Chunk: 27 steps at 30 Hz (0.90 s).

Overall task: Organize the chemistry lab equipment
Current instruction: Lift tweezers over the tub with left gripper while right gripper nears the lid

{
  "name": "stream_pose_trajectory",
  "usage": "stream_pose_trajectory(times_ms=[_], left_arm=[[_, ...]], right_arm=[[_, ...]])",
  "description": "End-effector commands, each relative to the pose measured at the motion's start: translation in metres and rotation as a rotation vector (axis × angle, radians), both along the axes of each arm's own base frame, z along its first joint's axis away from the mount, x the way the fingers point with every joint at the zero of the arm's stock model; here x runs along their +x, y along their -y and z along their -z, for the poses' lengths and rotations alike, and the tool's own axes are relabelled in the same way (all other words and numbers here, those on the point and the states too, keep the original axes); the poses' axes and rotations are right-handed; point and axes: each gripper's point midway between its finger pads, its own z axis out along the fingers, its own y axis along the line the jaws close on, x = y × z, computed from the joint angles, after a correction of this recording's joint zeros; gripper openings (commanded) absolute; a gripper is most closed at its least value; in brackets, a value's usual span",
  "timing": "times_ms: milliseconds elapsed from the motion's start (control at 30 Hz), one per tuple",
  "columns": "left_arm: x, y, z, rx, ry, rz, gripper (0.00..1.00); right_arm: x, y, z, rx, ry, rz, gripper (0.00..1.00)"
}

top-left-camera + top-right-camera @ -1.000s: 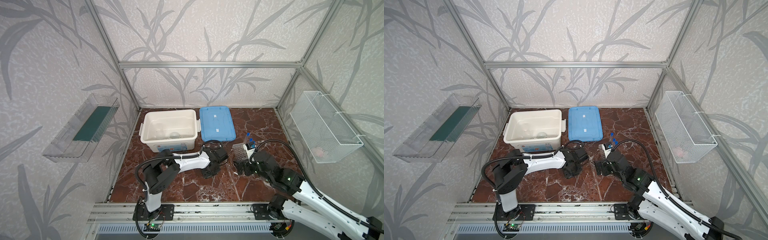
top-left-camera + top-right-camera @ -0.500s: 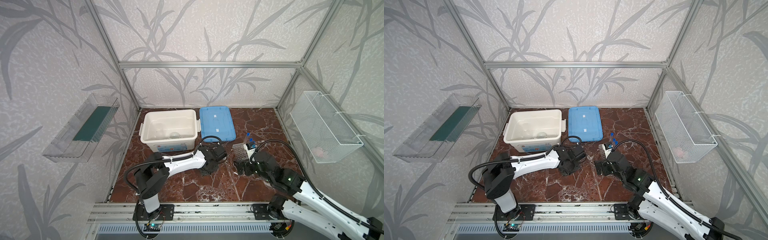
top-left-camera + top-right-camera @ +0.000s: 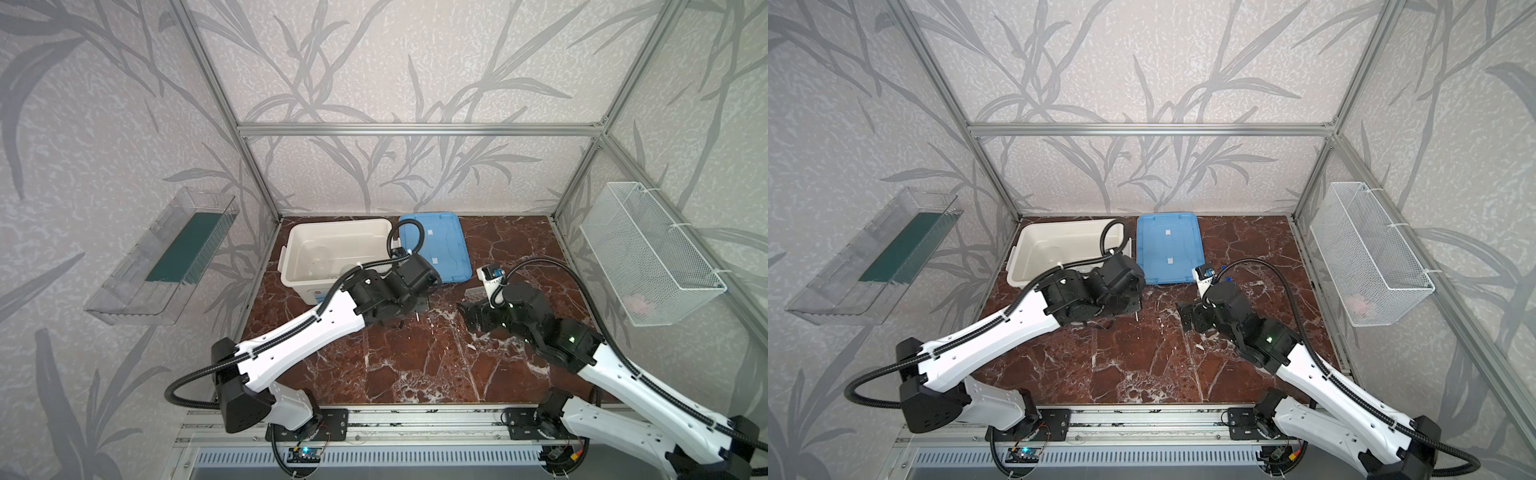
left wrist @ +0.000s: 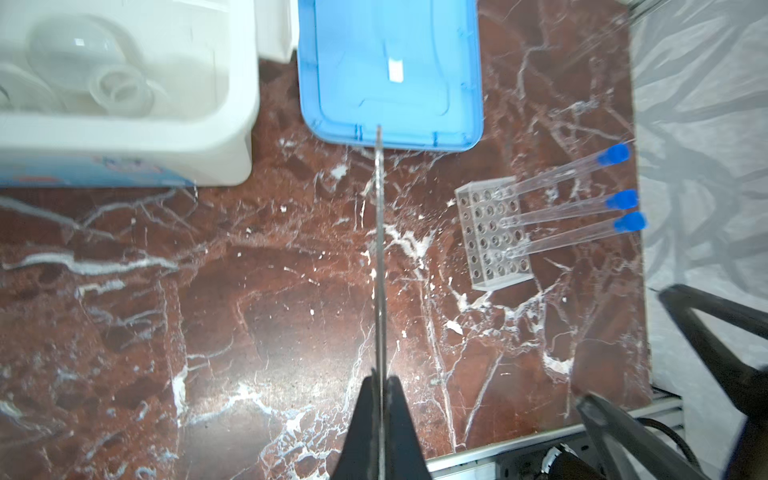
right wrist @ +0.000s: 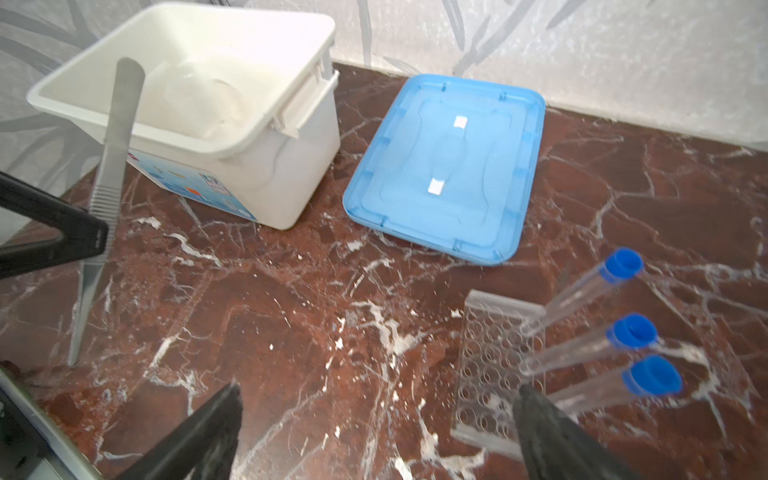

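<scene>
Red-brown marble veined in white covers the tabletop, closed in by grey leaf-patterned walls on an aluminium frame. A white wire basket hangs on one side wall and a clear plastic tray on the opposite one. At the back stands an open white plastic box with clear glassware already inside, and its flat blue lid lies just beside it. The step in hand looks like stowing a tool. The left gripper is clamped on slender metal tweezers, held nearly upright with the tips down but well above the marble, in front of the box. Next it likely has to lift them over the rim and let go inside. The right gripper hangs with jaws spread wide and empty just beside the clear holed tube rack, which sits near the lid's front corner. Three long clear blue-capped test tubes stand along one edge of the rack. Gripping it would call for a level, gentle squeeze so the tall tubes do not tip.
</scene>
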Motion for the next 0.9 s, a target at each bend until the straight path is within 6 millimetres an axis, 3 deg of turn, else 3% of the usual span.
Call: stream_pose_trajectory(times_ms=[0, 100, 200, 433, 567, 700, 867], left_arm=[[0.023, -0.033, -0.038, -0.001, 0.085, 0.062, 0.00], [0.051, -0.060, -0.051, 0.020, 0.093, 0.030, 0.00], [0.076, -0.078, -0.050, 0.034, 0.079, 0.025, 0.00], [0.145, -0.088, 0.001, -0.035, -0.035, 0.057, 0.00], [0.178, -0.095, 0.034, -0.020, -0.073, 0.055, 0.00], [0.195, -0.095, 0.057, -0.068, -0.138, 0.082, 0.00], [0.201, -0.092, 0.084, -0.044, -0.184, 0.096, 0.00]], right_arm=[[0.015, -0.039, -0.045, 0.090, 0.059, -0.107, 0.98], [0.030, -0.066, -0.066, 0.138, 0.077, -0.154, 0.98], [0.046, -0.090, -0.075, 0.143, 0.076, -0.195, 0.98], [0.084, -0.125, -0.082, 0.175, 0.017, -0.223, 0.98], [0.107, -0.130, -0.067, 0.198, -0.062, -0.193, 0.98], [0.114, -0.134, -0.056, 0.206, -0.093, -0.188, 0.97], [0.118, -0.134, -0.045, 0.186, -0.099, -0.174, 0.97]])
